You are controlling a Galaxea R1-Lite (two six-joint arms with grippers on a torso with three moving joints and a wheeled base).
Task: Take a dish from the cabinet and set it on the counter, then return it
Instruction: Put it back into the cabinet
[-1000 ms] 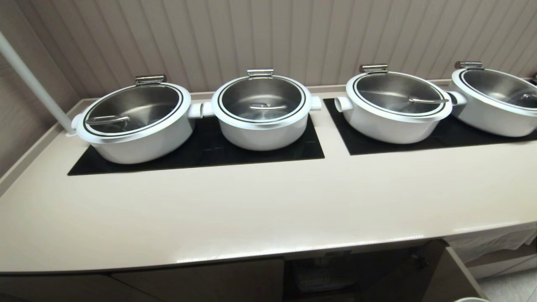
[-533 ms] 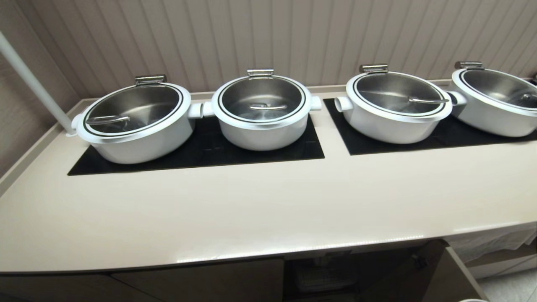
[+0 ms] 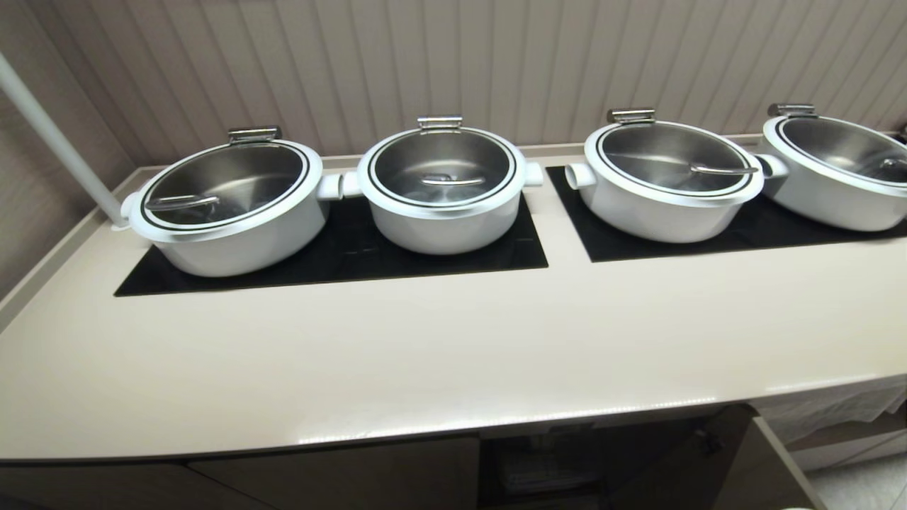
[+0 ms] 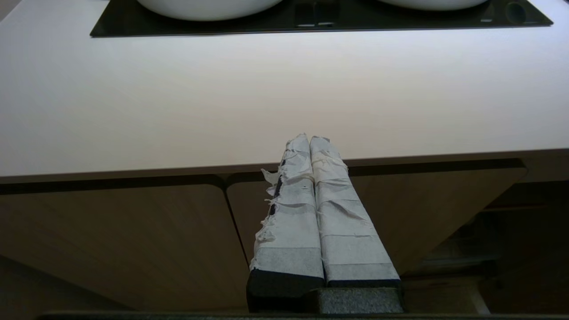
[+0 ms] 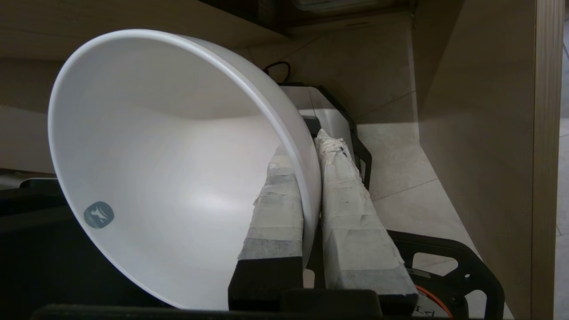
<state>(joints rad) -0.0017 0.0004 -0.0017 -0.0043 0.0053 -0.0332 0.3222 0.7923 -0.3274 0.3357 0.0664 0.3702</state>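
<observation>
A beige vertically ribbed wall panel [image 3: 496,64] runs behind four large white lidded pots [image 3: 443,188]. A white slanted pole [image 3: 57,142] stands left. Pale floor tiles [image 5: 400,164] show below.

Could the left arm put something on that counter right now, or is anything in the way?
Probably yes. The left end effector, shut and empty, sits just in front of the counter edge, and a wide bare stretch lies ahead of it before the black glass panel.

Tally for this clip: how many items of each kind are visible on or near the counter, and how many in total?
Large white lidded pots on the black glass panels: 4
Black glass panels set in the cream counter: 2
Large white round bowl, clamped in the right gripper: 1
Total: 7
</observation>
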